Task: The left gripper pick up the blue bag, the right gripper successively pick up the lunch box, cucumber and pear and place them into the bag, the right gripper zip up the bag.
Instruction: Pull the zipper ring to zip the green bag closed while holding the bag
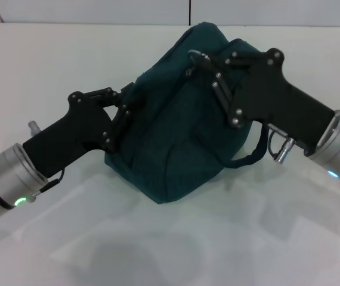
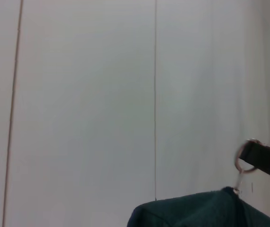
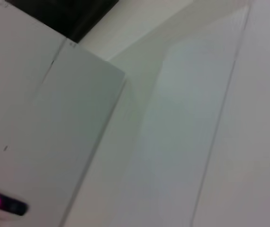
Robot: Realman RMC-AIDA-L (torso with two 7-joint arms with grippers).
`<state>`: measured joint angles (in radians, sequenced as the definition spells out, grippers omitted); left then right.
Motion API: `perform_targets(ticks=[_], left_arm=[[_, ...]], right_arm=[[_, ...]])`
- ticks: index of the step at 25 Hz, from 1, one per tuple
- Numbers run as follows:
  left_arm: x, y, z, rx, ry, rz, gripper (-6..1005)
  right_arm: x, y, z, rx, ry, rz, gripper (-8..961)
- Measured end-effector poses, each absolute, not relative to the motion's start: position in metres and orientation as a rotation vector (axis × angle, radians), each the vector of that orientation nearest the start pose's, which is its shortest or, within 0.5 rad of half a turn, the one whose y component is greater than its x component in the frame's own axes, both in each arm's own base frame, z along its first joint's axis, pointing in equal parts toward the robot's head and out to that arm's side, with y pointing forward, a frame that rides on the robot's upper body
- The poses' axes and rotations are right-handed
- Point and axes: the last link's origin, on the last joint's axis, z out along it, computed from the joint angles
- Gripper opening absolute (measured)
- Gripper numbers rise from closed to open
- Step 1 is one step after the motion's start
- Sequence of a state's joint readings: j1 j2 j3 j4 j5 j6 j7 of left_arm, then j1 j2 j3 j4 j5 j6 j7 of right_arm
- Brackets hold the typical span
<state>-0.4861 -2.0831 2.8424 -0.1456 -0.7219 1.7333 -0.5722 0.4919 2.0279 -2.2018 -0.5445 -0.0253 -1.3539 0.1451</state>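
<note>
**Bag zipped between two tools**

The soft, lumpy teal fabric blue bag [image 1: 170, 143] sits on the smooth white desk [image 1: 158, 250]. The left tool [image 1: 124, 107] pinches its side; the right tool [image 1: 209, 70] pinches the metal zipper pull [image 1: 198, 58].

I see soft, even light — faint shadows on the table [image 1: 176, 250], both wrist views hazy.

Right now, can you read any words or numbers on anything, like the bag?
No words, labels or numbers can be read in any view.
The bag: plain teal fabric, no print showing.
The left gripper and the right gripper: plain black, only screws.
</note>
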Motion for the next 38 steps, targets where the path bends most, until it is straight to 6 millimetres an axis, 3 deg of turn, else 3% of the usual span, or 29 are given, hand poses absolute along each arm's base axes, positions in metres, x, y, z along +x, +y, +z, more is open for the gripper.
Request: perform_targets(ticks=[7,24,33,38], left_arm=[[-0.279,0.273,-0.025,-2.225,-0.201,-1.114,90],[-0.286,0.278,-0.015,-2.225,-0.147,-1.045,67],[-0.288,0.279,-0.011,-2.223,-0.143,-1.036,33],[-0.278,0.285,-0.009,-2.225,-0.219,-1.137,5]], right_arm=[[0.169,0.314,-0.055,-2.130,-0.159,1.241,6],[0.208,0.327,-0.032,-2.009,0.196,1.283,6],[0.222,0.326,-0.031,-2.009,0.286,1.270,6],[0.220,0.324,-0.033,-2.021,0.280,1.276,6]])
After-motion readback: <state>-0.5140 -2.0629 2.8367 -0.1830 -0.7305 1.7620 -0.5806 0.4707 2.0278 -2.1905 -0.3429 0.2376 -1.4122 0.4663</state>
